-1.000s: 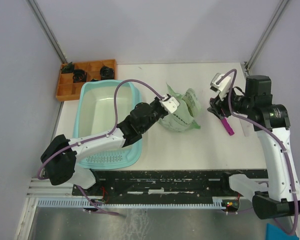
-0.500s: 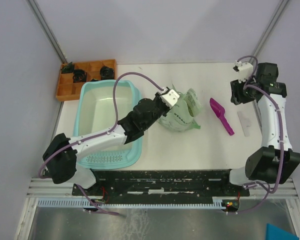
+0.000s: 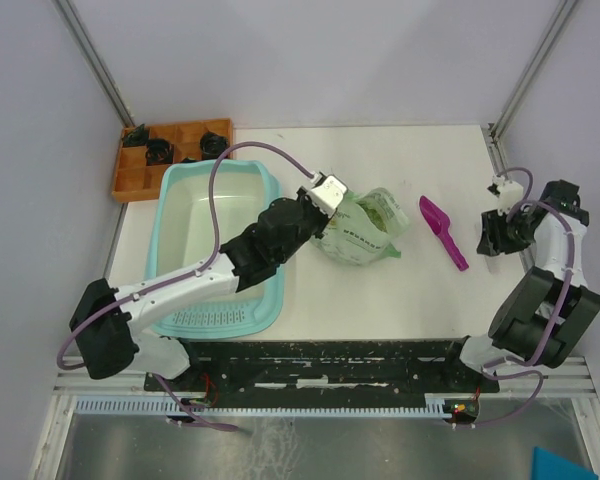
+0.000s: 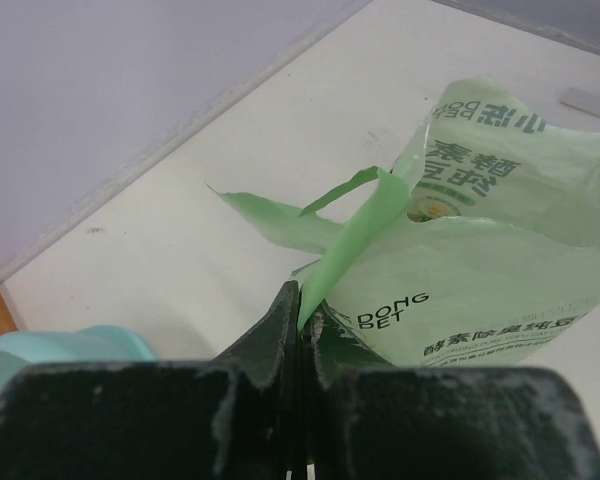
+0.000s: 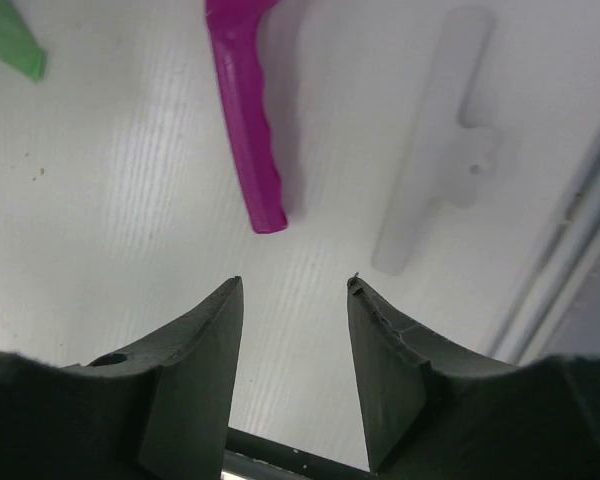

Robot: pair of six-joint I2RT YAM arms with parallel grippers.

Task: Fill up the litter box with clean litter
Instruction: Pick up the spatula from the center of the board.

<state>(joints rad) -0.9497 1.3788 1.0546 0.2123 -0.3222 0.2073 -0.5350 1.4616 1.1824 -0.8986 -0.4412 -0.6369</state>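
Green bag (image 3: 365,235) stands between litter box (image 3: 198,225) and scoop (image 3: 442,231).

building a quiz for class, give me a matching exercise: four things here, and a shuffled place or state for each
1 litter box
2 bag
3 scoop
4 right claw

a pinched by the left claw
b open, holding nothing
c lying right of the bag
d visible floor bare

Pairs: 1-d, 2-a, 3-c, 4-b

Bright even light, soft shadows
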